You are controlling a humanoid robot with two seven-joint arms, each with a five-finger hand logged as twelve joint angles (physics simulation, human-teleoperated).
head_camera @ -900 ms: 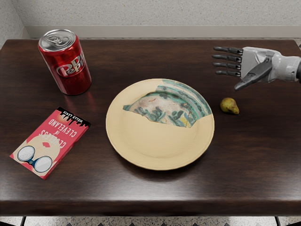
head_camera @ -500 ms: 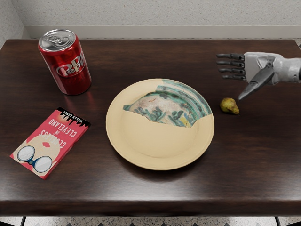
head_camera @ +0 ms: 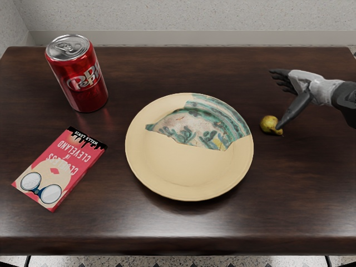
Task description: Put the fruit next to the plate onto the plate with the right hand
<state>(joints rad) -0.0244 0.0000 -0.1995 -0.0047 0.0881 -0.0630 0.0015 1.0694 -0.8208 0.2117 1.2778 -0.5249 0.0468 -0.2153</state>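
At the right side of the table [head_camera: 222,67], the pear [head_camera: 270,124] lay on the wood just beside the rim of the plate [head_camera: 167,172], apart from it and not yet lifted. The right hand [head_camera: 303,84] hovered beyond and to the right of the fruit, fingers [head_camera: 281,78] extended and spread, holding nothing. Its thumb [head_camera: 292,108] pointed down with the tip at the pear's right flank; whether it touched could not be told.

The step in hand was judged to be the final approach before the grasp. Good execution required lowering the palm until the fingers stood on the side of the fruit opposite the thumb, then closing evenly. The pear was small and rounded and would likely roll if pushed from one side only. A lift clear of the rim had to precede any travel over the plate.
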